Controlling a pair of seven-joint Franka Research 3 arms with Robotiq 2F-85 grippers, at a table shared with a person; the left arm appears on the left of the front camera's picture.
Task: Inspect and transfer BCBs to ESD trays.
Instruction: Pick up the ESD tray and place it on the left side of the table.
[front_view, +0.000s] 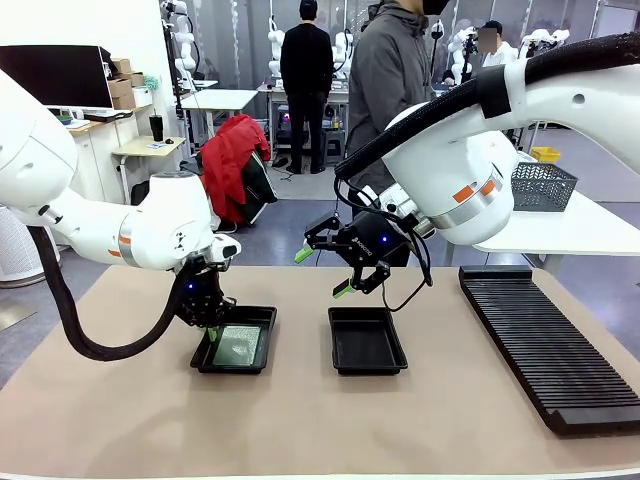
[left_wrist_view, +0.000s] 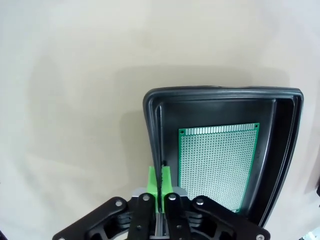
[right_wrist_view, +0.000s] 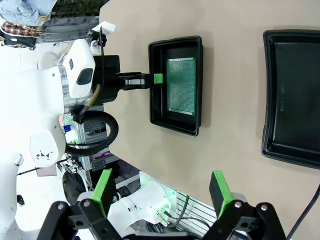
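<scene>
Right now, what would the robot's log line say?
left hand: shut at left ESD tray rim | BCB: flat in that tray | right hand: open, raised | right ESD tray: empty

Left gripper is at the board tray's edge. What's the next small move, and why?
Probably slide the left ESD tray slightly along the table, kept level. The left gripper is shut, apparently pinching its rim, and a BCB lies flat inside, so tilting might shift it. The right gripper hangs open above the empty right ESD tray, clear of it.
</scene>
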